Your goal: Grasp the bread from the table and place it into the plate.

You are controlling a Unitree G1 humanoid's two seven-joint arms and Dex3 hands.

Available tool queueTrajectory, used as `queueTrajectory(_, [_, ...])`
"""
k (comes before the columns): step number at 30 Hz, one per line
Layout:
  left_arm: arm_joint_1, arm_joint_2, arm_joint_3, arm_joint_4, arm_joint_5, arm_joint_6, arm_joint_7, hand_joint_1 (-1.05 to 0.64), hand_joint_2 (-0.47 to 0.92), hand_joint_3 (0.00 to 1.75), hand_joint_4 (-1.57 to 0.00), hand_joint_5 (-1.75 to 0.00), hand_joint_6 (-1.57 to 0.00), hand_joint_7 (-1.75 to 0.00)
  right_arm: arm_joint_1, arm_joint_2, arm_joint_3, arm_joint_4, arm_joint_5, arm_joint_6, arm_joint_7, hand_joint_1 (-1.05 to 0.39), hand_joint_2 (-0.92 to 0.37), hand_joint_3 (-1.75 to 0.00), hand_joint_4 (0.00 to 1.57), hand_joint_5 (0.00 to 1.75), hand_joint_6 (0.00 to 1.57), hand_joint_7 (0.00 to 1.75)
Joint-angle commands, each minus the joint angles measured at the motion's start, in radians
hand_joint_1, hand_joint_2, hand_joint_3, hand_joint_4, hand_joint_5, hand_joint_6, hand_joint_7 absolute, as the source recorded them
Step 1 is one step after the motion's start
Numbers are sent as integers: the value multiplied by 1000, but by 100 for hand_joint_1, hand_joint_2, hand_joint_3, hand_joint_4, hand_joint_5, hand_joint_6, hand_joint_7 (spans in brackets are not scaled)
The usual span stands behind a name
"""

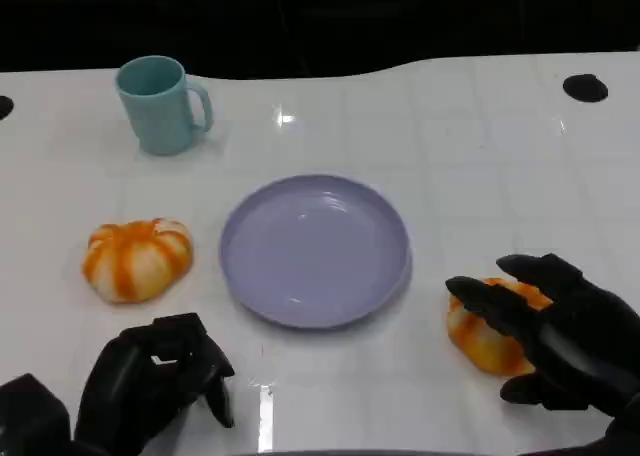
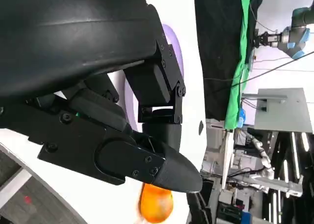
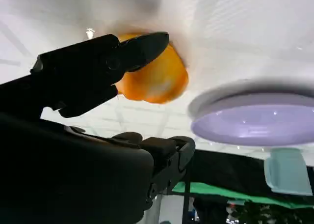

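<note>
Currently, two bread pieces lie on the white table (image 1: 470, 156). Each is a rounded, pumpkin-shaped bun, orange with pale cream stripes running from the top down the sides. The right bread (image 1: 488, 338) sits at the near right, just beside the plate's right rim but apart from it. The left bread (image 1: 137, 259) sits to the left of the plate, also apart from it.

Count of items: two breads, one plate, one mug. The plate (image 1: 315, 249) is round, shallow, lavender, and rests at the table centre with nothing in it. The mug (image 1: 160, 104) is pale teal, upright, handle facing right, at the far left of the table, well apart from the plate.

My right hand (image 1: 565, 331) is over the right bread, fingers spread and reaching across its top and its right side. In the right wrist view one finger (image 3: 117, 57) lies across the orange surface of the bread (image 3: 159, 81). I cannot tell whether the fingers press the bread or merely hover against it; the bread rests on the table.

My left hand (image 1: 150, 381) is at the near left, fingers curled inward on nothing, near the left bread but not touching it.

No brand, label or readable writing is visible on any item.
</note>
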Motion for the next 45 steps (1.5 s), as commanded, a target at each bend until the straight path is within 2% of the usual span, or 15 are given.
queueTrajectory(1, [2, 8, 1, -8, -1, 0, 1, -94, 92, 7, -120, -142, -118, -98, -46, -30, 29, 56, 4, 26, -18, -51, -82, -1, 1, 35, 25, 0])
queueTrajectory(15, [9, 3, -4, -20, 6, 1, 17, -96, 92, 6, -120, -142, -117, -99, -186, -36, 166, 264, -14, 85, -40, -55, -88, -2, 11, 32, 31, 2])
queueTrajectory(17, [8, 3, -4, -19, 5, 1, 15, -95, 92, 6, -120, -142, -117, -99, -208, -32, 184, 292, -10, 93, -36, -54, -90, -2, 21, 26, 39, 3])
queueTrajectory(18, [8, 3, -4, -19, 3, 2, 14, -95, 92, 6, -120, -142, -117, -99, -217, -30, 191, 305, -7, 96, -40, -50, -91, -2, 37, 24, 50, 4])
queueTrajectory(20, [7, 3, -5, -17, 4, -1, 15, -95, 92, 6, -120, -142, -118, -99, -240, -20, 200, 354, 9, 81, -81, -46, -92, -2, 55, 21, 61, 5])
queueTrajectory(21, [7, 3, -5, -16, 5, -3, 16, -95, 92, 6, -120, -142, -118, -99, -252, -16, 203, 379, 19, 68, -108, -39, -92, -2, 73, 43, 78, 7])
queueTrajectory(23, [8, 2, -6, -18, 6, -5, 18, -95, 92, 7, -120, -142, -118, -100, -274, -10, 209, 430, 38, 38, -163, -33, -92, -2, 78, 83, 94, 6])
queueTrajectory(24, [9, 1, -6, -20, 7, -4, 19, -95, 92, 7, -121, -142, -118, -100, -284, -7, 211, 453, 48, 23, -187, -27, -92, -4, 84, 119, 111, 9])
queueTrajectory(27, [12, 1, -7, -26, 5, 0, 20, -95, 92, 7, -121, -142, -118, -100, -314, -9, 227, 514, 46, -11, -268, -21, -92, -10, 87, 166, 133, 16])
queueTrajectory(28, [13, 1, -7, -27, 5, 1, 19, -95, 92, 7, -121, -142, -118, -100, -323, -10, 236, 527, 36, -10, -292, -20, -90, -16, 88, 170, 125, 44])
queueTrajectory(30, [13, 1, -8, -26, 6, -4, 18, -95, 92, 7, -121, -142, -118, -100, -346, -8, 251, 554, 24, -2, -330, -19, -81, -34, 87, 174, 93, 119])
queueTrajectory(31, [13, 1, -8, -25, 7, -6, 19, -95, 92, 7, -121, -142, -118, -100, -355, -7, 257, 565, 23, 0, -343, -19, -73, -52, 86, 174, 84, 136])
queueTrajectory(33, [14, 1, -7, -26, 6, -5, 18, -95, 92, 8, -121, -142, -118, -100, -371, -6, 269, 585, 21, 2, -367, -20, -62, -72, 87, 175, 81, 141])
queueTrajectory(38, [17, 1, -7, -32, 6, -5, 22, -95, 92, 7, -122, -141, -118, -101, -397, 9, 278, 638, 33, -11, -493, -16, -47, -87, 92, 175, 86, 142])
queueTrajectory(45, [13, 5, -4, -23, -3, -5, 6, -95, 92, 7, -121, -141, -118, -101, -417, 38, 255, 707, 95, -121, -675, -7, -21, -129, 98, 175, 88, 154])
